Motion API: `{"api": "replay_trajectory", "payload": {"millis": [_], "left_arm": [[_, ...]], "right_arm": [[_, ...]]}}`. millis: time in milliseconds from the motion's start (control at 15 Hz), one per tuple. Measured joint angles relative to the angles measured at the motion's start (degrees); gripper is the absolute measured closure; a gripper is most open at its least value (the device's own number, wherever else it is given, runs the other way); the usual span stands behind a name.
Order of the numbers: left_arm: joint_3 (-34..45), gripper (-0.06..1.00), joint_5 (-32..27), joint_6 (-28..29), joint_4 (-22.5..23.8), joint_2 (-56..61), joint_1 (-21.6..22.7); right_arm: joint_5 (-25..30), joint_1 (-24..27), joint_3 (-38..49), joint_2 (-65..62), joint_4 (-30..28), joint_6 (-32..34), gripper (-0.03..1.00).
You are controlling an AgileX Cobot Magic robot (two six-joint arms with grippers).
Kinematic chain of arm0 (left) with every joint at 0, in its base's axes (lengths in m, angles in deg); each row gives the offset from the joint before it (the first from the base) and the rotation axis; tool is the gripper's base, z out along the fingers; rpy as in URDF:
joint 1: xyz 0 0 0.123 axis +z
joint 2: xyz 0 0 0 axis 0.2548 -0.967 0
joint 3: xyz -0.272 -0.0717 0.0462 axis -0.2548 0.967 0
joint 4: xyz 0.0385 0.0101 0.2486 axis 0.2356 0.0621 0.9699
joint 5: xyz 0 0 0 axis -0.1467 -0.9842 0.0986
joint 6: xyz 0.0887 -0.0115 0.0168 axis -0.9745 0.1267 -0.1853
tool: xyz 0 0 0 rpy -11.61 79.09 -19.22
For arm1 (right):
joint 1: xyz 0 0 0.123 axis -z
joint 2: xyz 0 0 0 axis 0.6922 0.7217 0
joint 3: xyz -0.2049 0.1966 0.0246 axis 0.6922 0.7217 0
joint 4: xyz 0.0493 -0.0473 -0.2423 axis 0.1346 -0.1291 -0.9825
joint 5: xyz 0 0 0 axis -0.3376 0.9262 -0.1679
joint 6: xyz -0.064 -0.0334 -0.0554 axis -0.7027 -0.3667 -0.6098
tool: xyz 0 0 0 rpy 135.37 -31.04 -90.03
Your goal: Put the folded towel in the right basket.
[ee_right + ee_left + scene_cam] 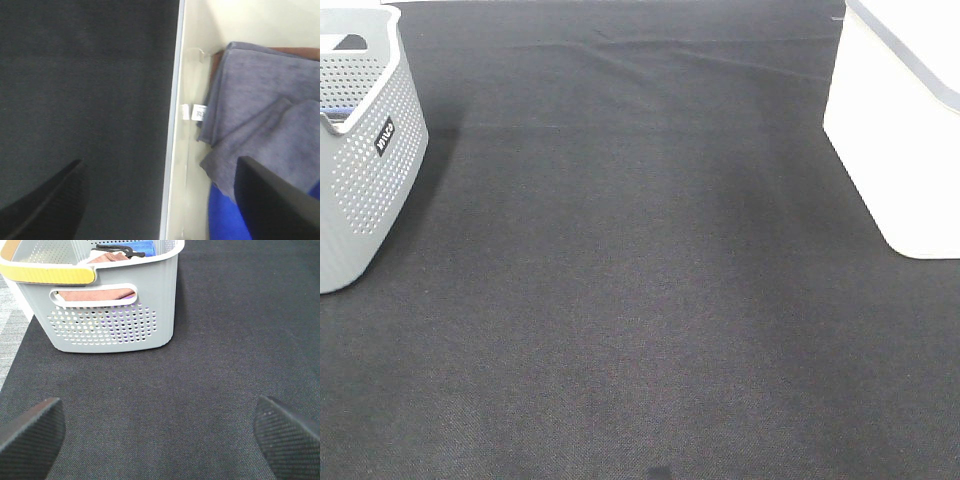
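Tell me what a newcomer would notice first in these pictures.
A wide dark mat fills the overhead view, with a grey perforated basket at its left edge and a white basket at its right. In the right wrist view, folded grey-purple towels lie inside the white basket, with the open right gripper above its rim.

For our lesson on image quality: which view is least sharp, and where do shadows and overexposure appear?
Right wrist view: softest, with the grey towel and the white basket's rim slightly blurred. Exterior high view: the perforated grey basket casts a shadow on the dark mat, and the white basket looks washed out. Left wrist view: fairly sharp, evenly lit.
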Motion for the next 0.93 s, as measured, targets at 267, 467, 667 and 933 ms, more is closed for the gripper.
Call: {"api": "replay_trajectory", "payload": {"millis": [267,467,667,933], "left_arm": [[0.0,-0.03,0.0,0.0,0.0,0.0,0.0],[0.0,-0.03,0.0,0.0,0.0,0.0,0.0],[0.0,-0.03,0.0,0.0,0.0,0.0,0.0],[0.0,-0.03,0.0,0.0,0.0,0.0,0.0]], "right_arm": [[0.0,-0.9,9.2,-8.8,-4.2,3.4,0.21],[-0.1,-0.9,23.2,-20.1,-4.5,4.4,0.21],[0.1,-0.9,39.9,-33.0,-5.2,4.6,0.21],[-0.6,-0.9,61.8,-50.6,-5.4,6.0,0.21]]}}
